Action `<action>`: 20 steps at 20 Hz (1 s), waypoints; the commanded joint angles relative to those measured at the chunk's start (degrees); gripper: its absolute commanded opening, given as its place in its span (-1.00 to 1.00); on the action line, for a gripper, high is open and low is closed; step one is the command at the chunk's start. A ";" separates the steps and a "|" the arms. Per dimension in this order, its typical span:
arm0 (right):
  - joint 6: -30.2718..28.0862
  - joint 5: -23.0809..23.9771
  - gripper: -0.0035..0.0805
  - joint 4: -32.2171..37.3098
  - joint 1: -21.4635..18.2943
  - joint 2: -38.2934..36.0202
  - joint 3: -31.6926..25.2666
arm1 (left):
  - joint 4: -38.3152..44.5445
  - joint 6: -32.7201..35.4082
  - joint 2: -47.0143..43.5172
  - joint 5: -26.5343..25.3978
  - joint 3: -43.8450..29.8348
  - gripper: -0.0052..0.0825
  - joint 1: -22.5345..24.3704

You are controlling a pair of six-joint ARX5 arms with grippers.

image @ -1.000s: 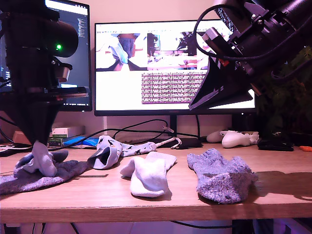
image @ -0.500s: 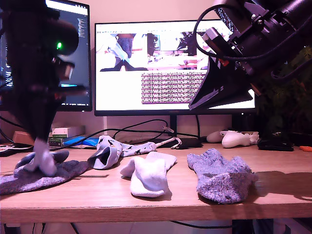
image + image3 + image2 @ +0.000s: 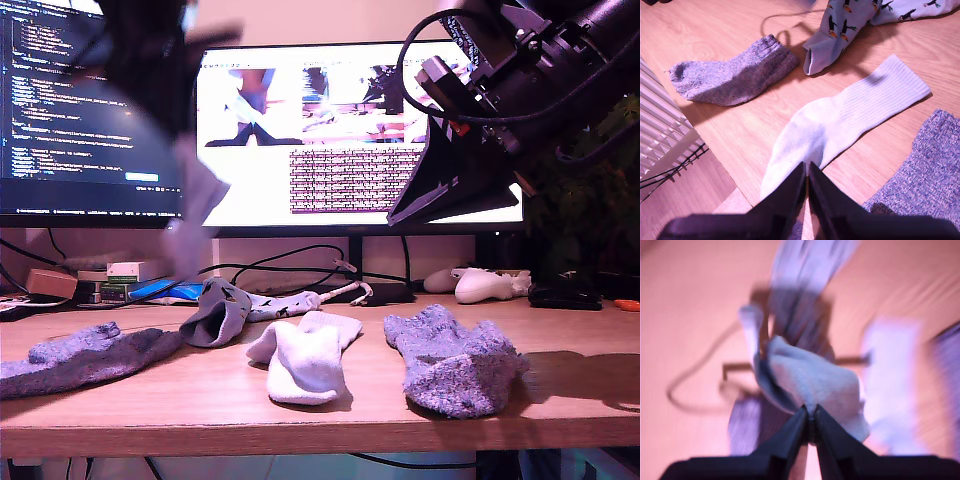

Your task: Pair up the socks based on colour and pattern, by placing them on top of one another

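Note:
My first gripper (image 3: 810, 413) is shut on a pale white sock (image 3: 810, 385). In the exterior view that sock (image 3: 195, 215) hangs blurred in the air at the left, above the table. Below it lies a grey knit sock (image 3: 85, 355), and beside that a light blue patterned sock (image 3: 225, 310). Another white sock (image 3: 305, 360) lies at the middle and a second grey knit sock (image 3: 455, 365) to its right. My second gripper (image 3: 806, 167) is shut on nothing and hovers over the white sock (image 3: 840, 125). It stays high at the exterior view's right (image 3: 400, 215).
Two lit monitors (image 3: 350, 140) stand behind the table. Cables (image 3: 290, 265), small boxes (image 3: 125, 272) and a white game controller (image 3: 485, 285) lie along the back. The table's front edge (image 3: 300, 432) runs close under the socks. A white ribbed panel (image 3: 660, 130) shows beside the table.
My first gripper has risen from the grey sock at the exterior view's left and swung rightward, lifting the pale white sock off it. The second arm has not moved.

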 commanded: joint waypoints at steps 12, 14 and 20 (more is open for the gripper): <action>-0.20 -0.17 -0.94 0.26 0.15 0.02 -0.09 | 11.67 -1.99 1.03 10.97 2.40 -0.93 -4.52; -0.20 -0.17 -0.94 0.28 0.15 0.02 -0.09 | 12.41 -2.03 1.92 10.99 2.40 -0.93 -4.94; -0.20 -0.15 -0.94 0.24 0.15 0.02 -0.09 | 16.20 -4.13 7.45 11.28 2.40 -0.93 -5.64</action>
